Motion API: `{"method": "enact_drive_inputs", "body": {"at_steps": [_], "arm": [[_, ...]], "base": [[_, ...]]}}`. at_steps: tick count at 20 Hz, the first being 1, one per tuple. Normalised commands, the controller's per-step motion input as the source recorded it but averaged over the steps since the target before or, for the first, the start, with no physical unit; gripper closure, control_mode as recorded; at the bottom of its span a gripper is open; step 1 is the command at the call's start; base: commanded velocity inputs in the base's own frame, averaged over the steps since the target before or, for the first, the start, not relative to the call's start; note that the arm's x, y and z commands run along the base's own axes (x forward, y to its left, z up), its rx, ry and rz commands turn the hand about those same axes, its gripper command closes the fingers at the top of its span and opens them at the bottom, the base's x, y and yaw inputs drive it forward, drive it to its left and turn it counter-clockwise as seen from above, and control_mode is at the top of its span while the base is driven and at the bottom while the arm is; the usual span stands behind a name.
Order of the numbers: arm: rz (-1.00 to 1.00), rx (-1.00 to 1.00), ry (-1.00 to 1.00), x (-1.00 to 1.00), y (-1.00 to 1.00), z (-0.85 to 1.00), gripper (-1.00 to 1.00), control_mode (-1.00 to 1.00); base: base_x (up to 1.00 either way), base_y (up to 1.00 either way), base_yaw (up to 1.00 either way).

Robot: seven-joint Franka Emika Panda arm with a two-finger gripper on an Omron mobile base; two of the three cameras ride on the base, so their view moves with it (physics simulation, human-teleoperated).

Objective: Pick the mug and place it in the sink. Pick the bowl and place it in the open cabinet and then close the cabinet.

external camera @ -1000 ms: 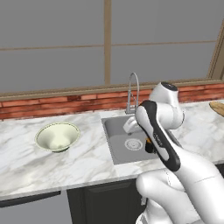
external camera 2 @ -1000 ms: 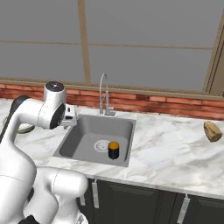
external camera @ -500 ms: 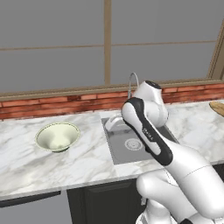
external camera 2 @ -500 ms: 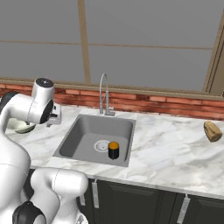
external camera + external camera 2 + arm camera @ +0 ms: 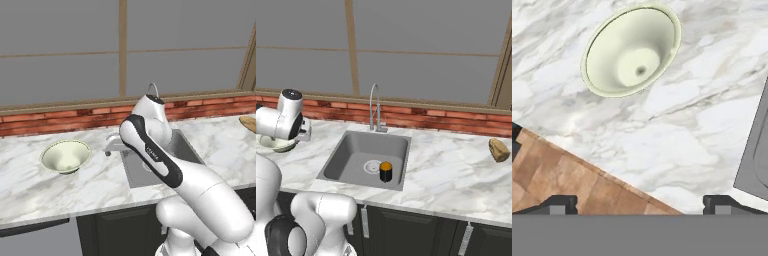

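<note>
Bowl [image 5: 631, 50] upright on marble counter [image 5: 677, 135], beside sink [image 5: 367, 157].

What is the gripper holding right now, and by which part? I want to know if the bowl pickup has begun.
Nothing is held. The gripper is open above the counter, and the bowl sits untouched ahead of it.
</note>
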Motion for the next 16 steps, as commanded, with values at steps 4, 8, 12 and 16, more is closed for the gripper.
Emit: {"method": "enact_drive_inputs", "body": {"at_steps": [4,8,12,16], "arm": [[-0.07,0.0,0.0,0.31,0.45,0.0,-1.0,-1.0],[-0.1,0.0,0.0,0.31,0.27,-0.01,-1.0,-1.0],[-0.12,0.0,0.0,0.26,0.18,-0.11,-1.0,-1.0],[-0.11,0.0,0.0,0.17,0.03,-0.22,-1.0,-1.0]], "base": [[0.0,0.0,0.0],[0.0,0.0,0.0],[0.0,0.0,0.0],[0.0,0.0,0.0]]}}
